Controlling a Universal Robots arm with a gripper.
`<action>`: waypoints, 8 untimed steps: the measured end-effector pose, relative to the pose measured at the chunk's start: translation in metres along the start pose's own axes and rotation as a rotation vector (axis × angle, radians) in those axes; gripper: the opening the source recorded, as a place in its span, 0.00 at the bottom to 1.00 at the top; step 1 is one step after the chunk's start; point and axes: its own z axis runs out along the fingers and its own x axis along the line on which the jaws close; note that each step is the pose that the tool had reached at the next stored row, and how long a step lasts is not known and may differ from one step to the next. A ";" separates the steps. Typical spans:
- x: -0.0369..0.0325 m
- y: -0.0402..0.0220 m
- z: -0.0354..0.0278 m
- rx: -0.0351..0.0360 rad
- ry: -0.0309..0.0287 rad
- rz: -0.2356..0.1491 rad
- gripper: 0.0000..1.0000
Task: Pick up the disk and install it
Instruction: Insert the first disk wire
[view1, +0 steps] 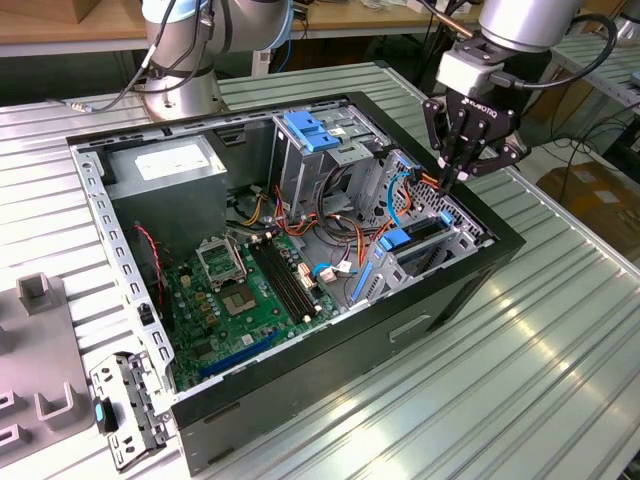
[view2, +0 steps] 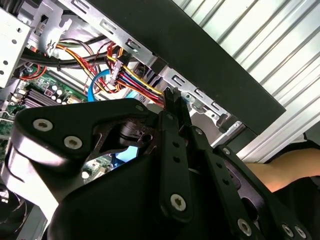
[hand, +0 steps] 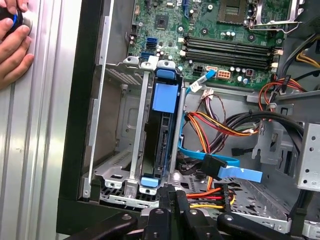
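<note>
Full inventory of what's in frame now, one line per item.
table: 1, silver, ribbed, under the case
computer case: 1, black, open, on the table
disk: 1, grey with blue bracket, on edge in the drive cage
circuit board: 1, green, case floor
power box: 1, grey with white sticker, inside the case
wires: bundle, red, orange, yellow, beside the cage
flat cable: 1, blue, beside the disk
hand: 1, a person's, on the table
gripper: 1, black, shut, above the drive cage

Ribbed aluminium table (view1: 560, 340) sits under bright even light, wooden bench (view1: 60, 30) far behind, cardboard box (view1: 590, 190) at the exterior view's right.
</note>
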 end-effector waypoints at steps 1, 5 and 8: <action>0.0012 0.0001 0.0001 -0.0001 0.0003 0.001 0.16; 0.0055 0.0023 0.0014 -0.0003 0.0000 0.004 0.16; 0.0054 0.0029 0.0025 -0.0031 0.0011 0.035 0.16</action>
